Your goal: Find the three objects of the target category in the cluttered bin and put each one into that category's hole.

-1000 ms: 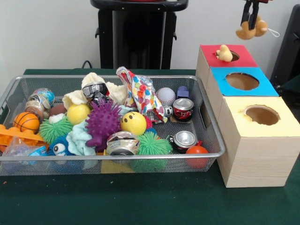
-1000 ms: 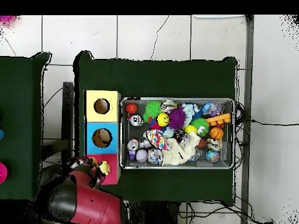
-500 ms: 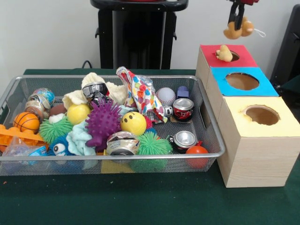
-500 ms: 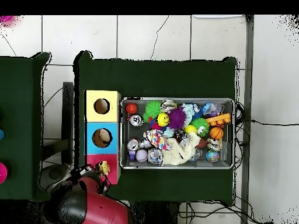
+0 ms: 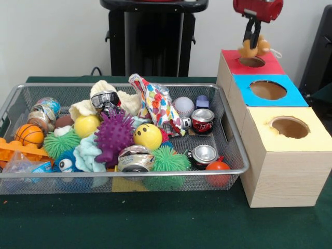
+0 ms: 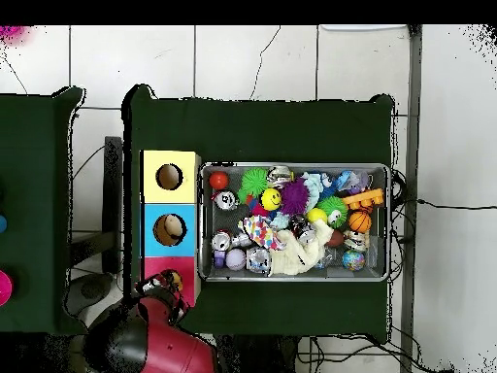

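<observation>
My gripper [image 5: 252, 43] is shut on a small tan-orange plush animal [image 5: 245, 51] and holds it just above the red-topped hole [image 5: 252, 61] on the farthest wooden box. In the overhead view the gripper [image 6: 167, 288] and the red arm cover part of the red top [image 6: 186, 264]. The hole's opening shows dark with nothing sitting on its rim. The silver wire-mesh bin [image 5: 239, 157] stands beside the boxes, full of clutter. It also shows in the overhead view [image 6: 296, 167]. I see no brown teddy or striped tiger in the bin.
The blue-topped hole [image 5: 267, 90] and yellow-topped hole [image 5: 290, 127] lie in front of the red one. The bin holds spiky balls such as a purple one [image 5: 113, 135], metal cans [image 5: 202, 120], a yellow smiley ball [image 5: 148, 136], a basketball [image 5: 29, 135] and cream fuzzy cloth [image 5: 101, 87].
My gripper has moved left and down in the front view with the plush, from beside the boxes to right over the red hole. The plush that sat on the hole's rim no longer shows.
</observation>
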